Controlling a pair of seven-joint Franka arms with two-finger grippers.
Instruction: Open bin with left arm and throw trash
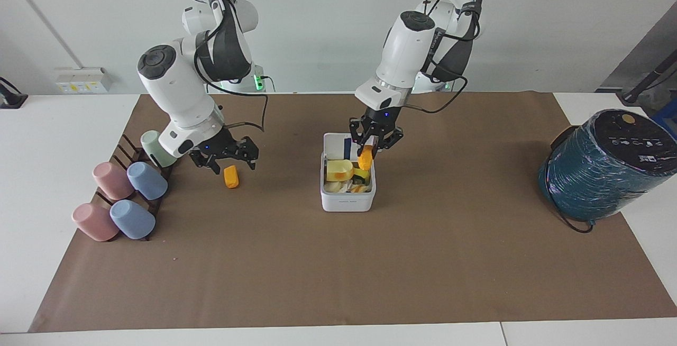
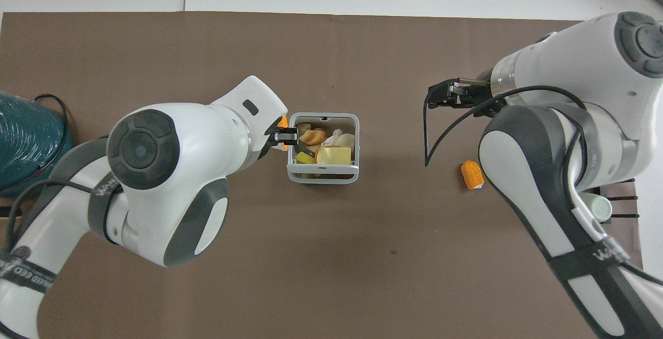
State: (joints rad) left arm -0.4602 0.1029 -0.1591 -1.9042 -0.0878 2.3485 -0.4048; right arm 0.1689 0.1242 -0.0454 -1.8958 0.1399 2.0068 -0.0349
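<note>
Brown paper (image 1: 338,261) is spread over most of a white table (image 1: 53,187), with a pale wall seen at the robots' end. At the middle of the paper the bin (image 1: 347,200) is set, its lid (image 1: 344,144) swung up on the side nearer the robots. It is filled with mixed scraps, a pale yellow lump (image 1: 338,169) lying on top.

The left gripper (image 1: 373,147) is held over the bin's edge toward the left arm's end; in the overhead view it (image 2: 286,136) is seen at that same rim. Its fingers are pinched on an orange lump (image 1: 365,158), which hangs below them above the open bin, not resting on the contents.

The right gripper (image 1: 225,156) is held well above the paper toward the right arm's end, its fingers spread wide and holding nothing. A second orange lump (image 1: 231,176) lies on the paper below it and slightly nearer the robots; the two do not touch. In the overhead view this lump (image 2: 472,174) is seen clear of the gripper (image 2: 440,95).

Near the edge of the paper at the right arm's end, a dark rack (image 1: 132,150) carries five cups (image 1: 147,181), pink, blue and one green. At the left arm's end, a teal wrapped cylinder (image 1: 603,171) lies tilted across the paper's edge.
</note>
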